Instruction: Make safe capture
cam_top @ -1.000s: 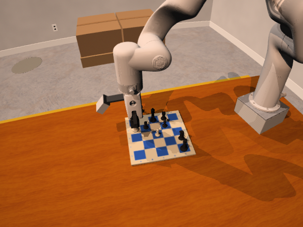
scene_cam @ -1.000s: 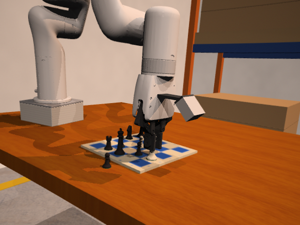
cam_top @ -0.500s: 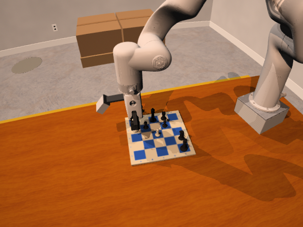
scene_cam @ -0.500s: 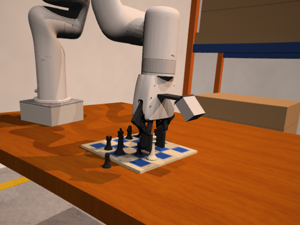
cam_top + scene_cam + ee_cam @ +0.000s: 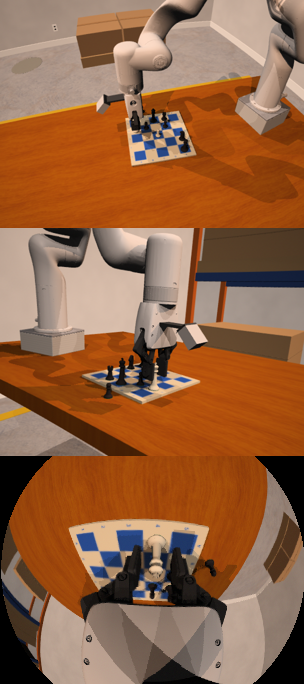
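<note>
One white piece (image 5: 154,380) is stood upright on a square at the board's (image 5: 172,386) edge, flanked by the jaws (image 5: 155,368), which are parted and grip nothing. One black pawn (image 5: 108,391) is stood on the desk (image 5: 225,403), just beside the board.

Cardboard box: a large brown cardboard box (image 5: 105,40) taped along its top, on the floor well beyond the claw (image 5: 135,125), past the desk's far edge.
Floor patch: a flat grey-green round patch (image 5: 26,65) on the grey carpet floor (image 5: 62,80), far off to the claw's side in the top view.
Wall socket: a small white wall socket (image 5: 54,27) low on the grey wall, beside the box.
Shelving: an orange metal shelf upright (image 5: 191,275) with a dark blue beam (image 5: 250,276), behind the claw in the exterior view.
</note>
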Motion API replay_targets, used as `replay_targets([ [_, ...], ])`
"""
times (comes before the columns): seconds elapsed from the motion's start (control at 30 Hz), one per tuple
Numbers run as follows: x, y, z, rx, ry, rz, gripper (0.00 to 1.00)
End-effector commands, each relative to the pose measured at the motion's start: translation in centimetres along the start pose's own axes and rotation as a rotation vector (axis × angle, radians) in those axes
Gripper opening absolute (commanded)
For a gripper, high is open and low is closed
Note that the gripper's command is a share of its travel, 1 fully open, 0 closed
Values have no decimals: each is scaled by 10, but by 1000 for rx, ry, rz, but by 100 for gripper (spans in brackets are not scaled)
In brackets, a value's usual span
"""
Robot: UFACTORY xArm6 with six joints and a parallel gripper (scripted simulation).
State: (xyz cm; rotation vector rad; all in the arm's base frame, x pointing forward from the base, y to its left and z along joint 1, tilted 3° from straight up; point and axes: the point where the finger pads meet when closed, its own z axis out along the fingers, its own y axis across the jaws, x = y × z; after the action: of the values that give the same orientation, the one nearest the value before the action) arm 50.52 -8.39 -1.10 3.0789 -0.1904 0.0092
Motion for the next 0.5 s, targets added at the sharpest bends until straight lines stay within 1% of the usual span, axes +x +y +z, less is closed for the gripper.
replay_targets([
  [0.0, 2, 0, -10, 0, 6, 0, 42],
  [0.2, 2, 0, -39, 0, 6, 0, 42],
  [0.27, 2, 0, -39, 0, 6, 0, 42],
  [0.47, 2, 0, -71, 0, 6, 0, 42],
])
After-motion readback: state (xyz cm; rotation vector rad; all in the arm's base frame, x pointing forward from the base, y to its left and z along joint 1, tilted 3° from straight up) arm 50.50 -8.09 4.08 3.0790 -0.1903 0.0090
